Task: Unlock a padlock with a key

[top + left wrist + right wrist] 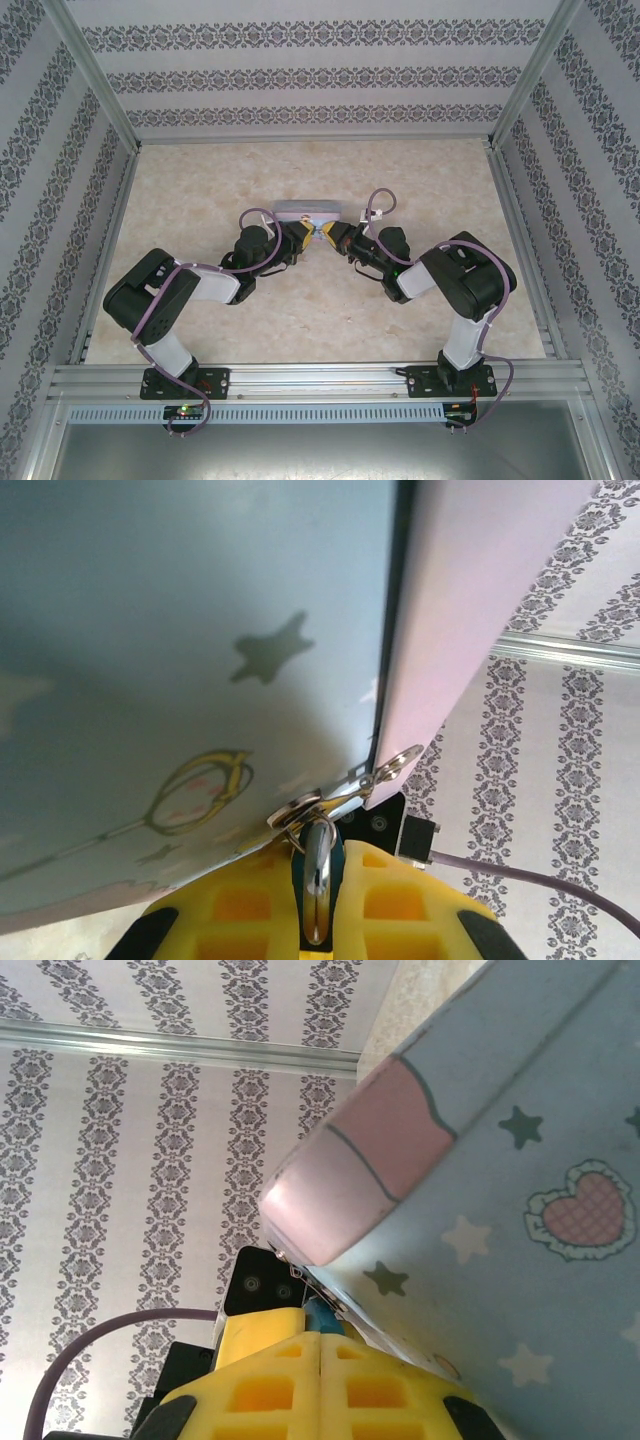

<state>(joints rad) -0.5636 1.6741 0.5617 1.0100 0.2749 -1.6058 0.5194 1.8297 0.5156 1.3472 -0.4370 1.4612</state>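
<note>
Top external view: both arms reach in from the near edge and meet at mid-tabletop [200,180]. The left gripper [300,236] and right gripper [330,237] point at each other, tips close together, just in front of the tin box [308,211]. The box is held up above the tabletop just beyond them.

Left wrist view: the yellow fingers [240,900] of the left jaws are closed on the padlock [317,875]. It shows as a small silvery piece with dark teal edges, standing upright in the narrow gap between them. Its top meets the metal hasp [345,795] at the lower corner of the box, where the pale blue face joins the pink one. The padlock appears hooked into the hasp, but the exact link is too small to confirm. A purple cable [530,880] runs off to the right against the patterned wall.

Right wrist view: the right jaws are pressed together, with no gap between the yellow fingers [265,1390]. A small blue bit [319,1313] sits right at their tips, under the rounded pink corner of the box. Whether the jaws pinch it, or only rest against it, cannot be told. No key can be made out. The blue box face beside it carries printed stars and a pink heart.
</note>
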